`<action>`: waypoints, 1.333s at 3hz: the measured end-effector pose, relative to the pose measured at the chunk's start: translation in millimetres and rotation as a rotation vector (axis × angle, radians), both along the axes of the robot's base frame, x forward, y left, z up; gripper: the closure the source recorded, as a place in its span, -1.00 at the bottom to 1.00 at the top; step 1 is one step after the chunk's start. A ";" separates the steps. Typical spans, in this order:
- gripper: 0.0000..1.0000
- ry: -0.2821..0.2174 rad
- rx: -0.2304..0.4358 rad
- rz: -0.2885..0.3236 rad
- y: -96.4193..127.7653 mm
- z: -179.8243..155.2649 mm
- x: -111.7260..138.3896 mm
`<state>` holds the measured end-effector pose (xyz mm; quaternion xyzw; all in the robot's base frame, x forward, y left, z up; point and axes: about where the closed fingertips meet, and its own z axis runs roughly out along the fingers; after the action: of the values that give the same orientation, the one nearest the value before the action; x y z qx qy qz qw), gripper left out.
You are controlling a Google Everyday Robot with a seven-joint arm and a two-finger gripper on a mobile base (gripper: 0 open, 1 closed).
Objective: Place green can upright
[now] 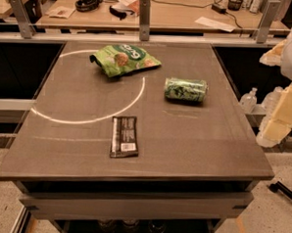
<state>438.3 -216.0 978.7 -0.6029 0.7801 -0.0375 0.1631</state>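
The green can (185, 89) lies on its side on the grey table (198, 145), right of centre, with its long axis running left to right. It has a pale leafy print. My arm shows as pale blocks at the right edge of the camera view, beyond the table's right side. My gripper (269, 134) seems to be the arm's lower end there, well to the right of the can, apart from it and holding nothing.
A flat green snack bag (124, 58) lies at the back of the table. A black bar wrapper (124, 143) lies near the front centre. A white arc (137, 96) is drawn on the tabletop. Plastic bottles (250, 99) stand beyond the right edge. A cluttered desk (166, 14) runs along the back.
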 end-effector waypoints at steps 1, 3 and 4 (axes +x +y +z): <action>-1.00 0.000 0.000 0.000 0.0 0.0 0.0; -1.00 0.012 0.008 0.095 23.8 3.6 30.9; -1.00 0.042 0.058 0.136 36.7 0.0 51.3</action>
<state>489.7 -179.3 978.7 -0.6502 0.7412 0.0091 0.1665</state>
